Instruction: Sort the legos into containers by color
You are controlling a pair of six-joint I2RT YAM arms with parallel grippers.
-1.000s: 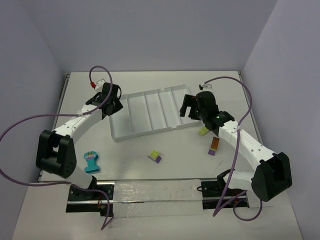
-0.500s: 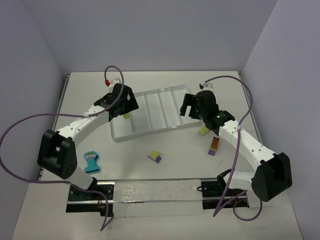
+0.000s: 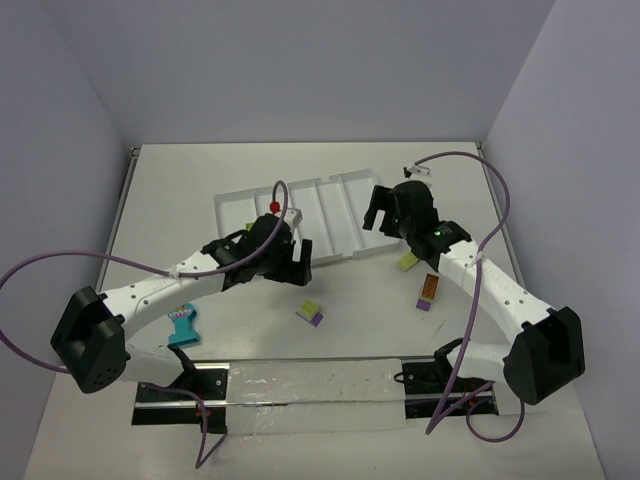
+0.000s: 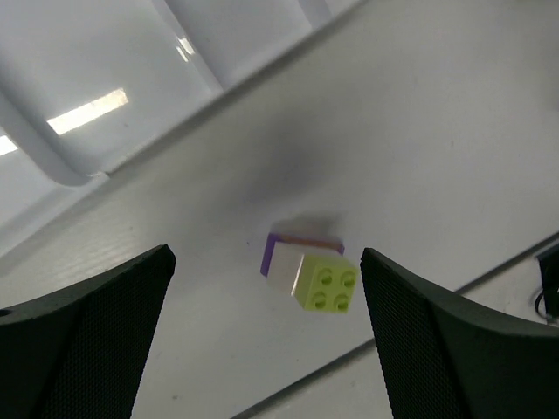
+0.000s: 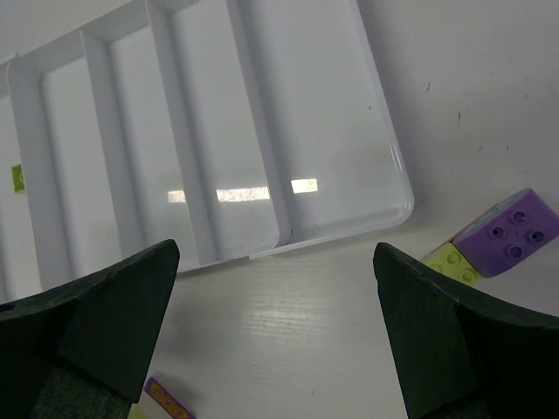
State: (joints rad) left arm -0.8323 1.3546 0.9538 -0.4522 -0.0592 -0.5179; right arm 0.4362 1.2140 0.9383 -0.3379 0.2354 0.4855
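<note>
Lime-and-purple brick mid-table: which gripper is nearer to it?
Left. The left gripper hovers open right by the lime-and-purple brick; the right gripper is farther off, over the tray's right end.

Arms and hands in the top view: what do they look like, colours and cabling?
The left arm and right arm match: white links, black joints and bases, a loose purple cable along each. A red plug marks the left cable. The left hand and right hand are black, with mesh-textured fingers.
</note>
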